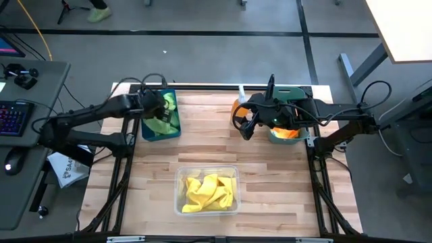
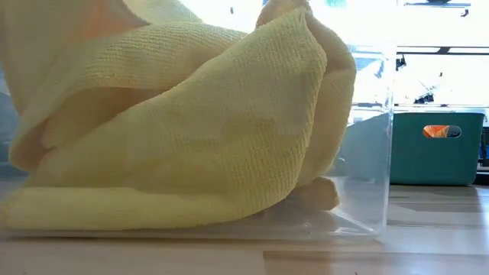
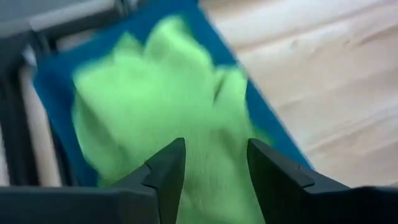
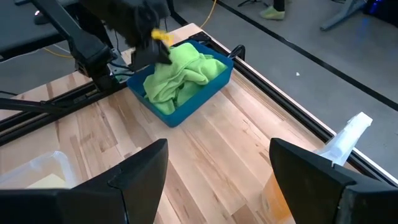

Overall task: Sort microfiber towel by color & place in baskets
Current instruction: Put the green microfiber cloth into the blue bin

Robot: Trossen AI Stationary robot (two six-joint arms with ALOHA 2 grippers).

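Note:
Lime green towels (image 1: 163, 122) fill the dark blue basket (image 1: 173, 132) at the table's far left. My left gripper (image 3: 214, 152) hangs open just above this pile (image 3: 155, 93), touching nothing. Orange towels (image 1: 287, 133) lie in the teal basket (image 1: 297, 93) at the far right. My right gripper (image 4: 217, 152) is open and empty over bare table beside the teal basket, pointing toward the blue basket (image 4: 205, 96). Yellow towels (image 1: 210, 190) are heaped in the clear basket (image 1: 181, 202) at the near middle, and they fill the low view (image 2: 191, 130).
An orange spray bottle (image 1: 237, 104) with a white nozzle (image 4: 348, 134) stands at the far edge, just left of the teal basket (image 2: 435, 153). Bare wood lies between the three baskets. A desk with a keyboard (image 1: 13, 118) stands beyond the table's left edge.

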